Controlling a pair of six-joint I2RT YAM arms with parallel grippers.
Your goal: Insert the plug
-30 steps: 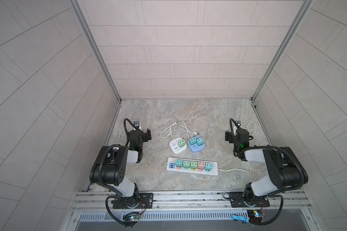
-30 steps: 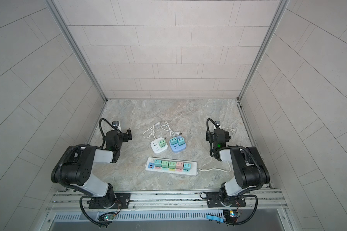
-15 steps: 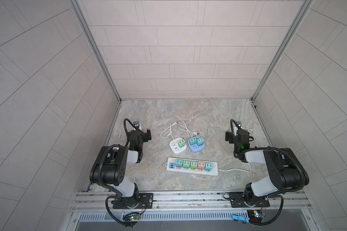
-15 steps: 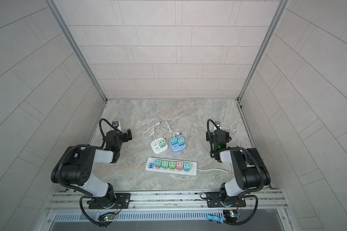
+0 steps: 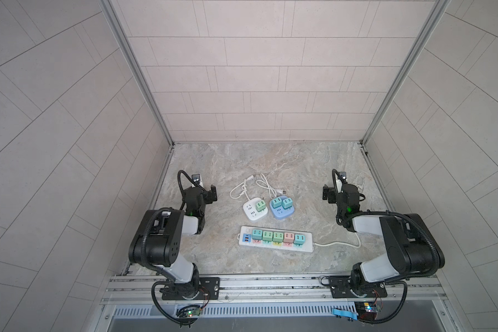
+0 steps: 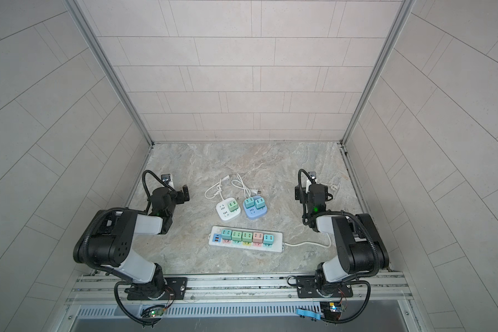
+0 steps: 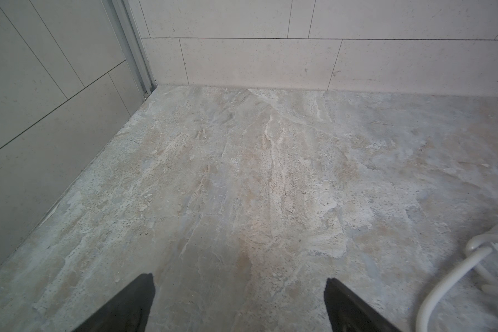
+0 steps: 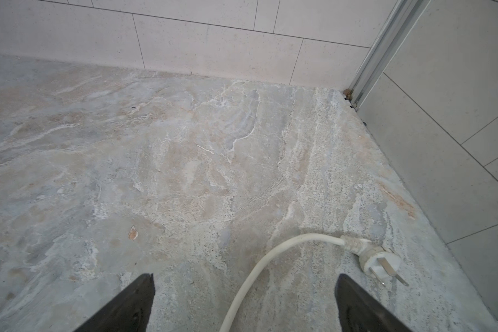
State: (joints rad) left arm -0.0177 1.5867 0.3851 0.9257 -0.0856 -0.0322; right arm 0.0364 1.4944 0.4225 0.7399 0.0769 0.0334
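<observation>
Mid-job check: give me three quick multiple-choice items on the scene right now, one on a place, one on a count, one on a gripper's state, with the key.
1. The power strip lies:
A) nearer the front of the table than the white cube and the blue cube
B) against the back wall
C) stacked on the cubes

2. Adapters plugged into that strip:
A) three
B) five
C) seven

3. The right gripper is:
A) shut on the plug
B) open and empty
C) shut on a cable

Key:
1 A: both top views show the strip in front of both cubes.
2 B: five coloured adapters sit in a row.
3 B: its wrist view shows the fingers wide apart, with the plug lying loose on the table.
</observation>
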